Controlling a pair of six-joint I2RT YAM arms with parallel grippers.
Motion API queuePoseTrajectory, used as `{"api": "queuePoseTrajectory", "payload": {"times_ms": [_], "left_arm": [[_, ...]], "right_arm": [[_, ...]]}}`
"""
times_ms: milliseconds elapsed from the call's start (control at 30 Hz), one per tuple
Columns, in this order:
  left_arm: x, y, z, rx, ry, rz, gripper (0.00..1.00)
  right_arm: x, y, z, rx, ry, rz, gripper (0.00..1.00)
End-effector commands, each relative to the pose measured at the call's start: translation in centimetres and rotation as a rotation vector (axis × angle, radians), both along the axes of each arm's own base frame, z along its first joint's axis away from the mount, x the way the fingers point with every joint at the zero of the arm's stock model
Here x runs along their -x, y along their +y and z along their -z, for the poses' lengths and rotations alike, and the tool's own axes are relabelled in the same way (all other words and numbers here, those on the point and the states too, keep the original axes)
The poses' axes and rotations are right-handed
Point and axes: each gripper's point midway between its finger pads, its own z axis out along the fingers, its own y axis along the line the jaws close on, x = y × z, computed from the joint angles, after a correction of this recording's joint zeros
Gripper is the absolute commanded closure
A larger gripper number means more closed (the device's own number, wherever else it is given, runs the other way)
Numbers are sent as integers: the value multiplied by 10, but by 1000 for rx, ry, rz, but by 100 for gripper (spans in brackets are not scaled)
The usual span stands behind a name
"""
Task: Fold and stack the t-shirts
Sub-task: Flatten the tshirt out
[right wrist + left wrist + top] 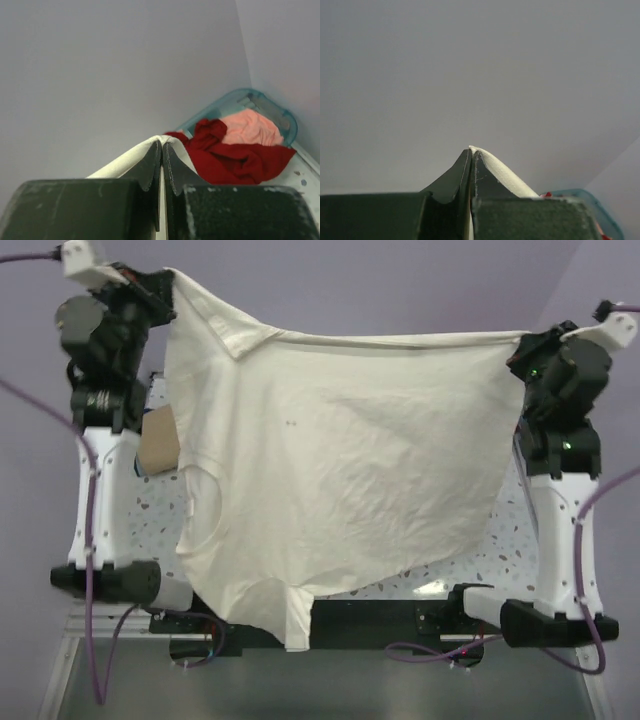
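At the upper left of the top view, the left claw is clamped on one end of the cream t-shirt. Its wrist view shows a ridge of cloth pinched at the tips. The shirt hangs in the air as a broad sheet across the middle of the frame. Its top edge is drawn taut, the neck opening is at the left, and a sleeve dangles at lower centre above the speckled worktop. A tan piece peeps out behind it at left; I cannot tell what it is.

At the upper right, the right claw is likewise closed on the other end. Its wrist view shows a red t-shirt and a salmon-pink t-shirt heaped in the teal basket.

The cloth looks light and limp and will likely sag and crease. Doubled hems and seams should give the surest hold.
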Motion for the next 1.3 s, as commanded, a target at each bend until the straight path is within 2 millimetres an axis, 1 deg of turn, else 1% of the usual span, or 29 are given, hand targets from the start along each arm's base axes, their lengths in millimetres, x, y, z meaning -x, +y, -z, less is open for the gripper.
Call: {"api": "queuePoseTrajectory", "payload": {"times_ms": [0,33,67,100,133,167,233,267,300,333,367,400,433,500,533,567,600,633,667,700,733,767,800,833,900,933,967,1033,1267], "left_arm": [[-117,-24,129,10,324,153,100],[-158,-38,194,29,456,232,95],[-172,-46,189,50,449,282,84],[-198,-52,249,72,581,317,72],[-204,-63,257,70,598,341,50],[-209,-69,253,56,585,355,43],[-207,-86,277,35,637,365,30],[-202,-91,281,20,644,366,28],[-198,-95,282,-7,633,365,25],[-184,-102,268,-16,610,372,22],[-173,-106,300,-10,680,381,21],[-165,-109,307,-9,694,388,21],[-147,-113,324,-8,745,399,21],[-124,-119,331,-14,778,408,21],[-109,-123,361,-18,848,409,21],[-99,-124,370,-22,873,409,21],[-87,-129,370,-31,876,414,21],[-72,-130,394,-31,935,417,21],[-63,-131,404,-27,960,419,20],[-55,-135,408,-29,969,428,20],[-43,-134,430,-26,1026,428,20],[-34,-134,441,-19,1067,428,20],[-27,-135,449,-10,1095,439,20],[-15,-134,466,-2,1144,442,20],[-3,-134,481,13,1188,449,19],[8,-132,495,17,1225,447,19],[12,-132,501,15,1241,447,19],[22,-129,516,12,1281,444,18],[28,-117,556,-38,1362,397,17]], "right_arm": [[-76,-11,107,-8,234,36,100],[-89,-12,128,-10,280,35,100],[-115,-11,170,-19,376,17,100],[-125,-11,186,-27,419,6,100],[-135,-9,205,-35,466,-11,95],[-148,-7,223,-37,522,-30,70],[-157,2,233,-49,550,-85,49],[-159,5,234,-47,550,-101,34],[-159,5,230,-34,540,-108,29],[-158,9,228,-30,533,-128,24],[-154,9,230,-27,533,-132,18],[-148,10,222,-15,517,-138,16],[-144,13,220,-13,515,-153,15],[-132,17,228,-12,540,-168,14],[-123,24,218,-9,519,-192,14],[-115,29,231,-14,548,-207,14],[-108,37,233,-14,552,-229,14],[-100,41,231,-16,549,-239,14],[-90,43,248,-25,593,-253,14],[-85,59,255,-26,614,-289,14],[-78,71,261,-26,632,-317,14],[-67,77,280,-39,686,-332,14],[-62,83,291,-39,712,-347,14],[-56,94,299,-41,734,-375,14],[-39,110,328,-75,805,-422,14],[-34,114,337,-90,827,-434,14],[-25,116,357,-116,871,-429,14],[-11,122,382,-157,924,-451,15],[12,129,434,-207,1057,-484,15]]}}
